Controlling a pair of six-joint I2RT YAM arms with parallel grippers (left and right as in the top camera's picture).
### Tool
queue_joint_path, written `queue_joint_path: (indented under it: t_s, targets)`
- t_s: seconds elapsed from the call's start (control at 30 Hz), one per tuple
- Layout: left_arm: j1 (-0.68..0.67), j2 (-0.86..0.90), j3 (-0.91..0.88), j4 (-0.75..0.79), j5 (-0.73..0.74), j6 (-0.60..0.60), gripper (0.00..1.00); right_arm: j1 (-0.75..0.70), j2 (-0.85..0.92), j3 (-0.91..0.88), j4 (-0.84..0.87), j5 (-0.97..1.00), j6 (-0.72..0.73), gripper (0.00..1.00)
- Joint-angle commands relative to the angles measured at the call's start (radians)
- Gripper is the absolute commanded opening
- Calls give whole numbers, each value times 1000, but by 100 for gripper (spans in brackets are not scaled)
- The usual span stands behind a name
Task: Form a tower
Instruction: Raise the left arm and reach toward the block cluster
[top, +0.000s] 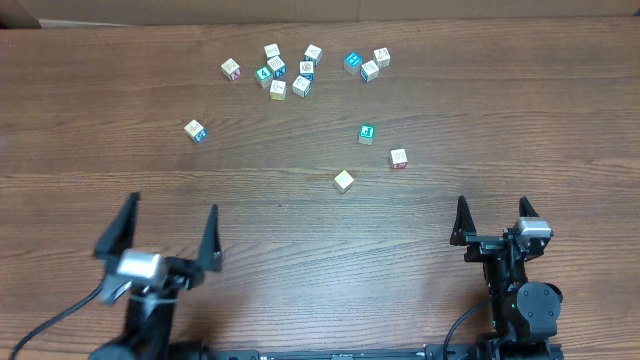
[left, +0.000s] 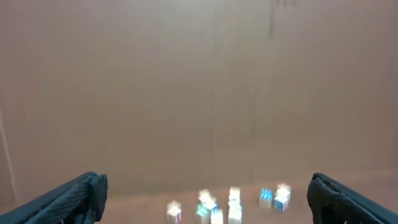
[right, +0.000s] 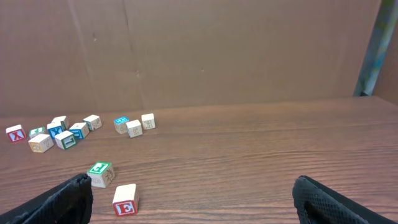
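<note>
No tower is in view; every wooden alphabet cube lies singly on the table (top: 300, 260). Several sit in a loose cluster (top: 290, 70) at the back. Nearer are a green-topped cube (top: 367, 133) (right: 100, 173), a red-lettered E cube (top: 399, 158) (right: 125, 199), a plain pale cube (top: 344, 180) and one cube off to the left (top: 195, 130). My left gripper (top: 172, 207) (left: 205, 186) hangs open at the front left, holding nothing. My right gripper (top: 492, 205) (right: 191, 190) is open at the front right, the E cube just ahead of its left finger.
A brown cardboard wall (right: 217, 50) closes off the far side of the table. The left wrist view is blurred and shows the back cluster (left: 233, 205) only as bright smears. Both arm bases stand at the table's front edge.
</note>
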Motion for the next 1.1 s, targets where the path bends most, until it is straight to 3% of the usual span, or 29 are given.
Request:
queue_joint_path:
  t_s: [0.0,0.13,0.3,0.6,0.8,0.9,1.07]
  targets:
    - [-5,101,183,-52,34,52,100,-7,-11,-11,2,-8,-5,100]
    - [-5,272,381,-129,34,131,100,-7,-11,-11,2,-8,-5,100]
    - [-5,513,645,-258,37,142,100,-7,-11,-11,2,-8,-5,100]
    - [-5,1030,1360,-624,56,206,99,-7,-11,-11,2,-8,-5,100]
    - [-5,1363,1792,-757,55,220,100,-7,-11,-11,2,-8,-5,100]
    - [-5,1495,1909,-774,53,219,100,-7,-11,-11,2,-8,-5,100]
    - [-5,1648,1933,-780,40,218,99,-7,-11,-11,2,-8,-5,100]
